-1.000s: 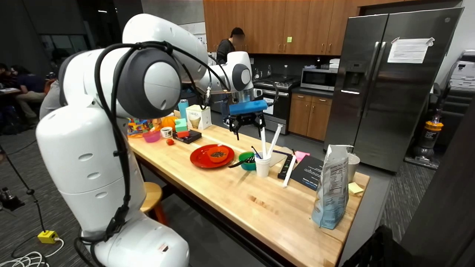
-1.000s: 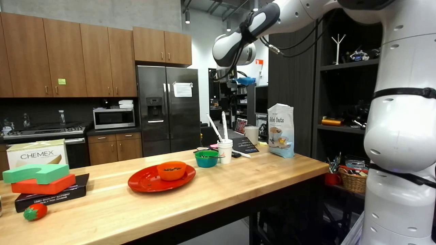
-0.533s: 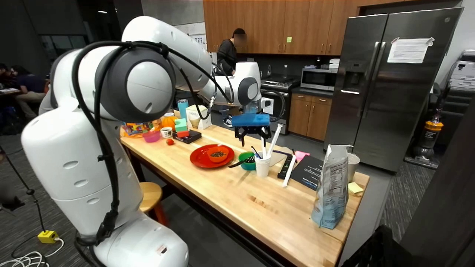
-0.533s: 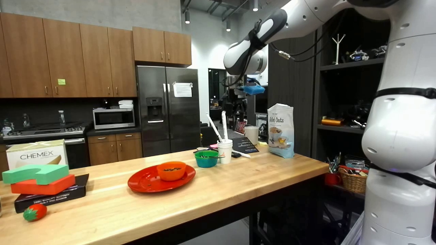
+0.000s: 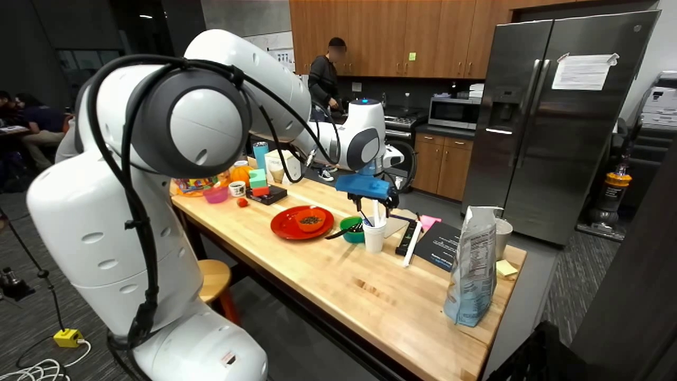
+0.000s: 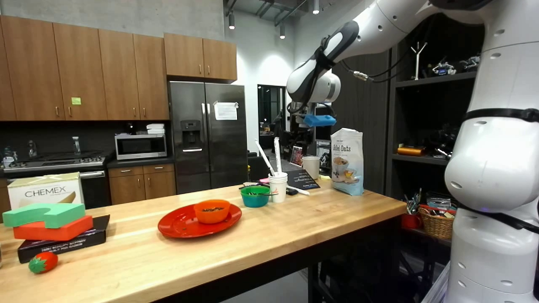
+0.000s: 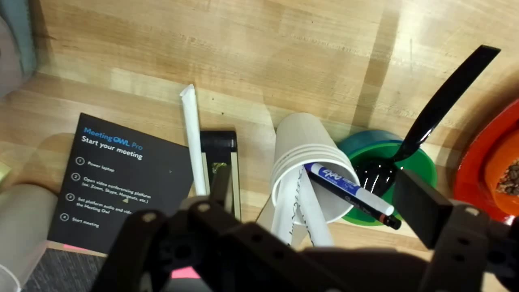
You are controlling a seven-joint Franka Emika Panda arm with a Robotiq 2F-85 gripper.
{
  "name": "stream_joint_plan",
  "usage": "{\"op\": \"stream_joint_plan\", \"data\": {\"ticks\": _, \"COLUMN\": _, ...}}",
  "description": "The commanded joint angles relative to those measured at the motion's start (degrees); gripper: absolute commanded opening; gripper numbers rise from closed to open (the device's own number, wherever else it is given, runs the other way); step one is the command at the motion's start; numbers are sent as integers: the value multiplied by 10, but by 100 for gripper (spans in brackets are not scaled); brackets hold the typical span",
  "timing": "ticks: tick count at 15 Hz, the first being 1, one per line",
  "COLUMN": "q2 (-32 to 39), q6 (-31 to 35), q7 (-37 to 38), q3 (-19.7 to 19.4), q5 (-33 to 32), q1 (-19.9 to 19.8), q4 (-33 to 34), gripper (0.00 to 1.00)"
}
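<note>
White nested cups [image 7: 302, 136], upright, blue-and-white marker [image 7: 348, 185], printed white tubes [image 7: 285, 207]

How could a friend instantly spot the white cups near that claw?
Find the long wooden table and the red plate on it. From the plate, go past the green bowl toward the oats bag: beside that bowl stand the nested white cups. The open claw hangs near them, higher up; unlike their neighbours, they have two white sticks and two pens poking out.

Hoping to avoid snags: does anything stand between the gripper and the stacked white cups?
Yes: in the wrist view, two white straws, a blue marker and a black pen jut from the cups toward the gripper.
</note>
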Motion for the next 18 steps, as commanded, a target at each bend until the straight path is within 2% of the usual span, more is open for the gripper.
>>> {"op": "stream_joint_plan", "data": {"ticks": 1, "q2": 10, "q6": 38, "q7": 35, "q3": -1, "q5": 25, "q1": 0, "q4": -10, "gripper": 100}}
{"op": "stream_joint_plan", "data": {"ticks": 3, "q2": 32, "q6": 56, "q7": 64, "q3": -1, "q5": 36, "q1": -2, "q4": 4, "gripper": 100}}
{"op": "stream_joint_plan", "data": {"ticks": 6, "q2": 71, "q6": 66, "q7": 119, "q3": -2, "q5": 13, "q1": -8, "q4": 42, "gripper": 100}}
{"op": "stream_joint_plan", "data": {"ticks": 11, "q2": 120, "q6": 30, "q7": 201, "q3": -11, "q5": -45, "q1": -14, "q4": 124, "gripper": 100}}
{"op": "stream_joint_plan", "data": {"ticks": 18, "q2": 167, "q6": -13, "q7": 217, "q3": -8, "q5": -23, "q1": -8, "q4": 177, "gripper": 100}}
